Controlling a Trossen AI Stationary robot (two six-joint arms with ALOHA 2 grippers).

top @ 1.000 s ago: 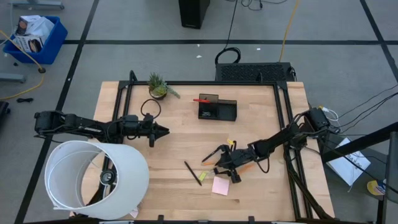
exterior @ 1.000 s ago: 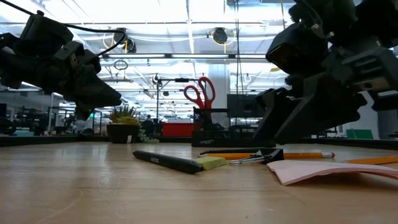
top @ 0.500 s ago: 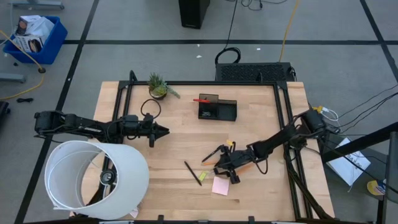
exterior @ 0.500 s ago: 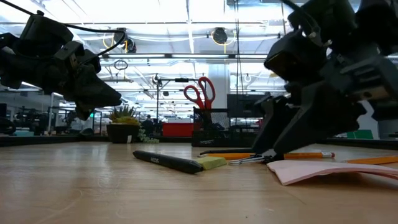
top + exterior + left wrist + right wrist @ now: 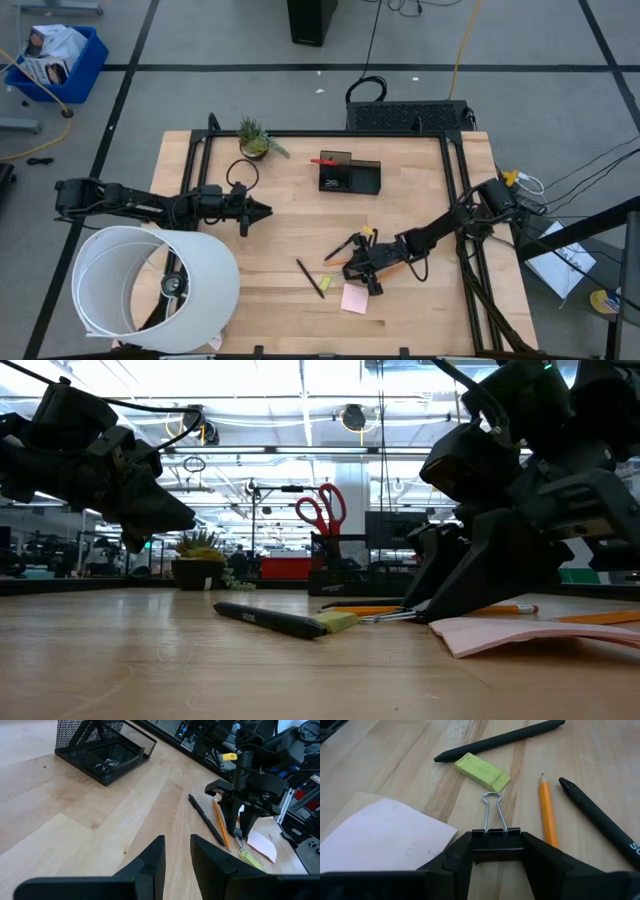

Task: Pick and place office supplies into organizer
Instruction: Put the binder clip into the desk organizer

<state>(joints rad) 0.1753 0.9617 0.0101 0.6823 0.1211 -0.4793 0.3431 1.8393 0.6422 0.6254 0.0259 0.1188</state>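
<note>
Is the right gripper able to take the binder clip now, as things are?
Probably yes. The right gripper is low on the table with its fingers on either side of the binder clip. The pencil and the sticky pad lie beside it, not between.

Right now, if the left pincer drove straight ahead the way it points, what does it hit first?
Probably nothing soon. The left pincer points across bare table. The organizer sits off to one side of that line, and the pens and pencil by the right pincer lie off to the other. Depth is uncertain, so treat this as a rough read.
</note>
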